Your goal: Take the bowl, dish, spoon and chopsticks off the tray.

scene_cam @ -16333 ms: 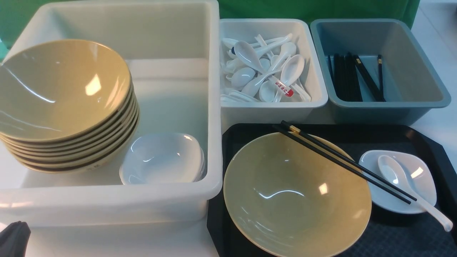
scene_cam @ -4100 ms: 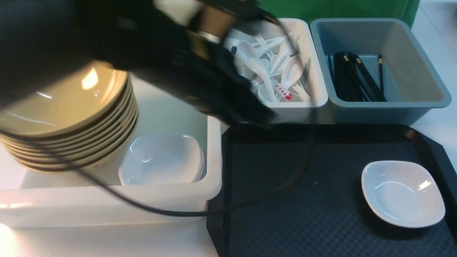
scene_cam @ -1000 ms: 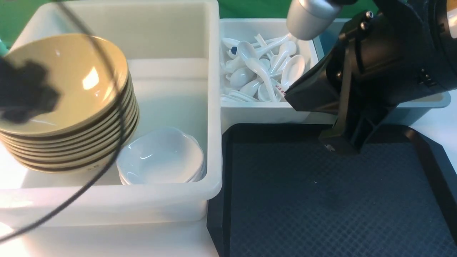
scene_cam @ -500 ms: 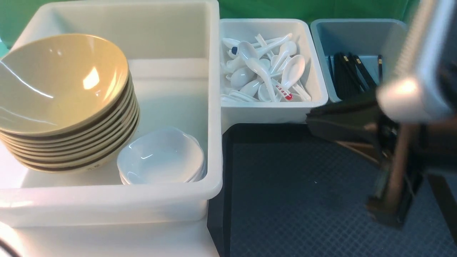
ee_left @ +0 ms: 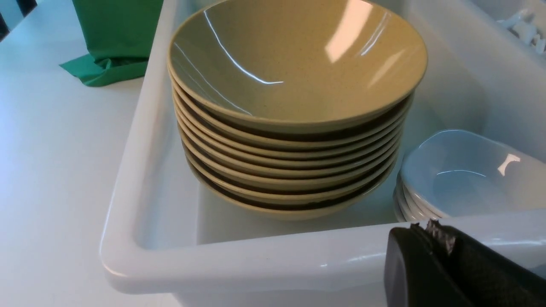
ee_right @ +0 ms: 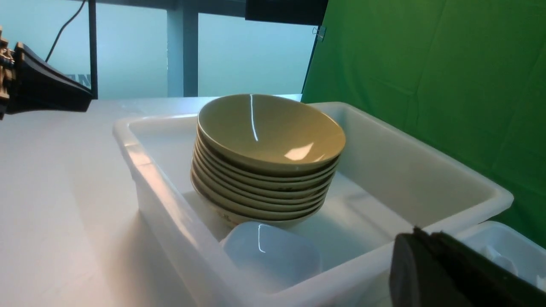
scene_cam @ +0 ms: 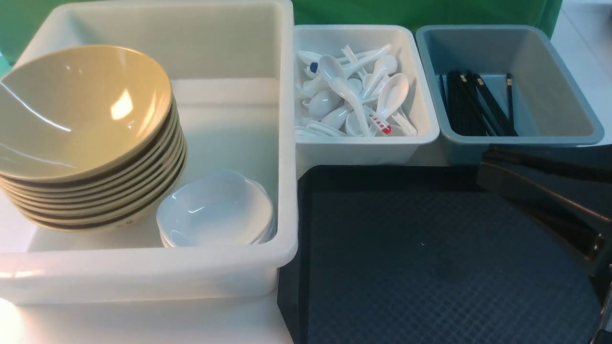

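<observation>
tray: the tray (scene_cam: 430, 267) floor shows bare, nothing of the task's on it; looks cleared.
bowl: the bowl (scene_cam: 71, 110) sits on top of the tan stack in the large white tub (scene_cam: 143, 272), left of the tray; stack leans a bit.
dish: the dish (scene_cam: 215, 210) tops the small white pile in the same tub, on the corner nearest the tray, just beside the bowl stack.
spoon: the spoon (scene_cam: 351, 95) lies in the spoon heap in the small white tub (scene_cam: 363, 145), just beyond the tray's far left edge; can't be sure which plain one it is.
chopsticks: the chopsticks (scene_cam: 471, 102) lie with the other black pairs in the grey-blue tub (scene_cam: 550, 95), beyond the tray's far right edge; own pair not separable.
left gripper: the left gripper (ee_left: 426, 228) has its fingers pressed together, holding nothing, outside the large tub's near wall, left of the tray.
right gripper: the right gripper (ee_right: 416, 234) is also closed up and empty; the right arm (scene_cam: 540, 191) hangs over the tray's right side.
risk 1: right arm is high over the tray's rim and near the grey-blue tub; a careless swing down could shove either.
risk 2: tilted bowl stack could slide if the large tub gets bumped by the left gripper, which is close to its wall.
risk 3: top dish sits skewed on its pile; a knock could tip it off.
progress: judged finished, only parking the arms left.
</observation>
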### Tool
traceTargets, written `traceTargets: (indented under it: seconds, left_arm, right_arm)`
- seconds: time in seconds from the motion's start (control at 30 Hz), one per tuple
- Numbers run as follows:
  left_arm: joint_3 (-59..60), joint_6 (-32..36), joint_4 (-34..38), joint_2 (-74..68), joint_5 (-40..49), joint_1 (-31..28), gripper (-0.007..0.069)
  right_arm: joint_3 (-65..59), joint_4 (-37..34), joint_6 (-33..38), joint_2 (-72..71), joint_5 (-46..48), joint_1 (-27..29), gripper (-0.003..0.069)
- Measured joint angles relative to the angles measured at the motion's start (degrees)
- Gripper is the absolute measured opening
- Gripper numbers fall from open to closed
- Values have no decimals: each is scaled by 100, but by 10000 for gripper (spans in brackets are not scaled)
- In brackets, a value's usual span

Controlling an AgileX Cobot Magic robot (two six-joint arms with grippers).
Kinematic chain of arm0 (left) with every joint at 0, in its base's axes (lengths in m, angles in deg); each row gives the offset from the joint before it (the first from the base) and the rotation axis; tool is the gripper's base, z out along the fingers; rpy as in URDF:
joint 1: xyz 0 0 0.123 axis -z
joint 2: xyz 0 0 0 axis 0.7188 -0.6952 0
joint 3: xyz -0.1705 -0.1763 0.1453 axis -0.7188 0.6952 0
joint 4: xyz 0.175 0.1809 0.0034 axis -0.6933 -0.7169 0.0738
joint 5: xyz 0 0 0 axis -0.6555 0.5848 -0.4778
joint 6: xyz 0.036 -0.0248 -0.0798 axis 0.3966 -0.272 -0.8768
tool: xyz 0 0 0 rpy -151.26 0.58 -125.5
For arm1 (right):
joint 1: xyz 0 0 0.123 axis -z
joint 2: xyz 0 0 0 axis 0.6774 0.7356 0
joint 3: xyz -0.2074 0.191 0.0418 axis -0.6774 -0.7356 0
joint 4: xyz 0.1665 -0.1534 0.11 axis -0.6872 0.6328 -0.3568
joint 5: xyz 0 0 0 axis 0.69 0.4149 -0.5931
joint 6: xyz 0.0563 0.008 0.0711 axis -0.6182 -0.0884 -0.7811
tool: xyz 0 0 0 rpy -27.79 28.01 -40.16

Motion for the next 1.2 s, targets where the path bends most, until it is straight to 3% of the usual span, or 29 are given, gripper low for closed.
traceTargets:
  seconds: [0.53, 0.67, 0.83, 0.97, 1.0, 1.03, 1.2]
  left_arm:
    - [7, -1, 0, 0, 0, 0, -12]
    - [7, -1, 7, 0, 0, 0, -12]
    - [20, -1, 9, 0, 0, 0, -12]
    - [24, -1, 9, 0, 0, 0, -12]
    - [24, -1, 9, 0, 0, 0, -12]
    - [24, -1, 9, 0, 0, 0, -12]
    - [24, -1, 9, 0, 0, 0, -13]
  right_arm:
    - [-92, 0, 0, -4, -100, -27, 45]
    - [-751, 0, -240, -363, -468, 320, 45]
    - [-1970, 16, -750, -1455, -693, 1779, 45]
    - [-2831, 442, -1458, -2530, -168, 3414, 45]
    - [-2862, 464, -1560, -2578, -136, 3487, 45]
    - [-3126, 671, -1929, -2984, 197, 4100, 45]
    - [-3694, 953, -2176, -3781, 487, 5045, 45]
